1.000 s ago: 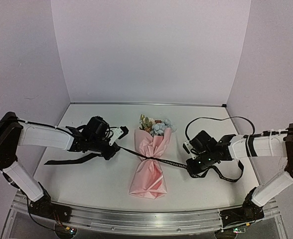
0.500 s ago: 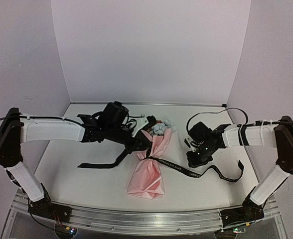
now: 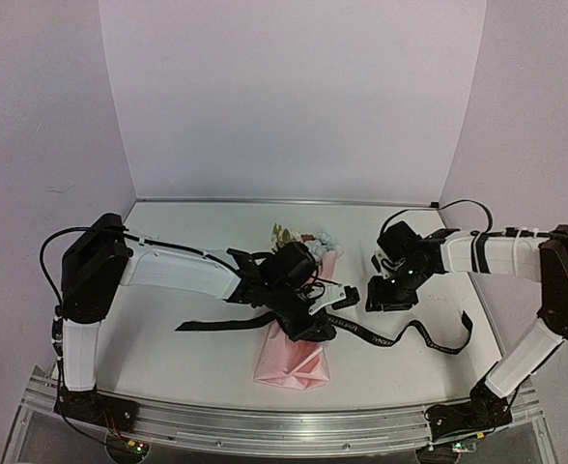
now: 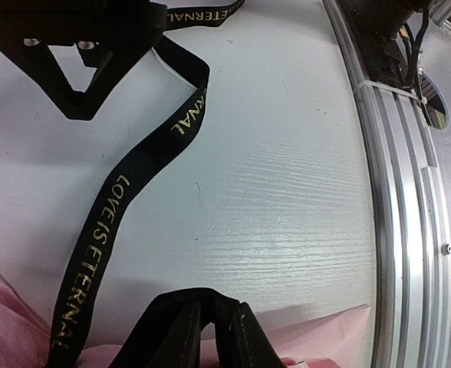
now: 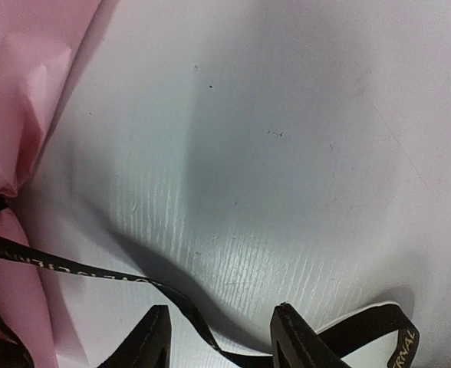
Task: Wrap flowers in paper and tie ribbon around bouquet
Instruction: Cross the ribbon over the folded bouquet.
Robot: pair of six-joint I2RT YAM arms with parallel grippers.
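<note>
The left arm (image 3: 178, 266) reaches from the left edge across the table (image 3: 158, 372) to the bouquet (image 3: 294, 360). The bouquet lies at the table's centre, its wide end toward the bases and its blooms (image 3: 308, 242) toward the back wall. One tail of the ribbon (image 3: 216, 324) lies flat on the table left of the bouquet, below the arm. The left gripper (image 4: 208, 300) sits over the bouquet's waist. Its wrist view shows the fingers nearly together with only a slit between them, and I cannot tell whether any ribbon is caught there. Pink paper (image 5: 26, 77) shows beneath it.

From the waist, where the paper is pinched in, the ribbon runs right along the table, gold lettering up, and ends in a raised curl near the right arm (image 3: 506, 256). The right gripper (image 5: 222, 310) is just right of the bouquet, above the table, with its jaws clearly apart. The ribbon passes across the gap between its fingers; whether it touches either one cannot be told.
</note>
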